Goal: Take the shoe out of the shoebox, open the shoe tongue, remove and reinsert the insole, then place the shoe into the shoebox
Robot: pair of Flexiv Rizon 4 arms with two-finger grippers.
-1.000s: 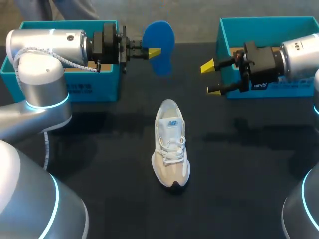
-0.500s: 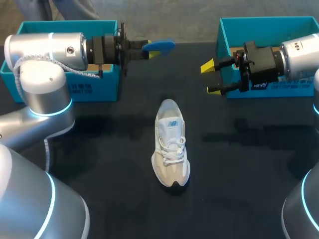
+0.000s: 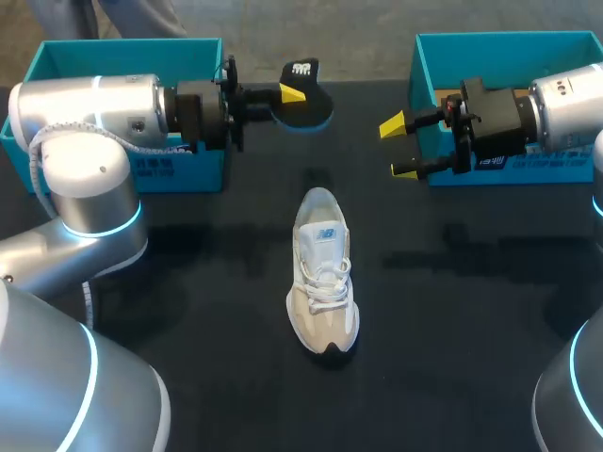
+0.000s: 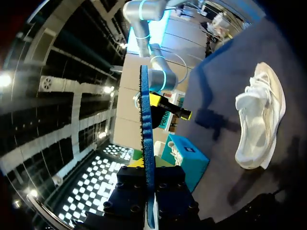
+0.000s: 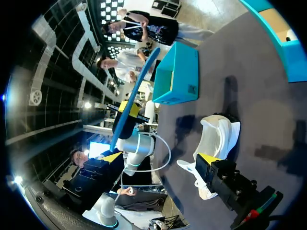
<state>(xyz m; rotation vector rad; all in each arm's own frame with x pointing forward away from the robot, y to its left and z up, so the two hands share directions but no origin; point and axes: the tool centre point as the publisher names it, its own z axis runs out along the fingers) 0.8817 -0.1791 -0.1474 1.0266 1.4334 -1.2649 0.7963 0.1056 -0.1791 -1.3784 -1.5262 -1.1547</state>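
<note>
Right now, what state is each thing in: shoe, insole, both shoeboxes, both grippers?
shoe: out of the box, upright on the table, laced.
insole: out of the shoe, held in the air.
left gripper: shut on the insole.
right gripper: open, holding nothing.
left shoebox: open-topped.
right shoebox: open-topped.

Open bench around the shoe, boxes at the far corners

You have bare bench (image 3: 452, 330) on every side of the shoe (image 3: 323, 282), which lies alone in the middle. Toward the far edge, the left claw (image 3: 287, 94) pinches the insole (image 3: 306, 111) in the air just beside the left box (image 3: 141, 169). The right claw (image 3: 398, 148), fingers apart, hangs in front of the right box (image 3: 424, 66). The gap between the two claws is open.
</note>
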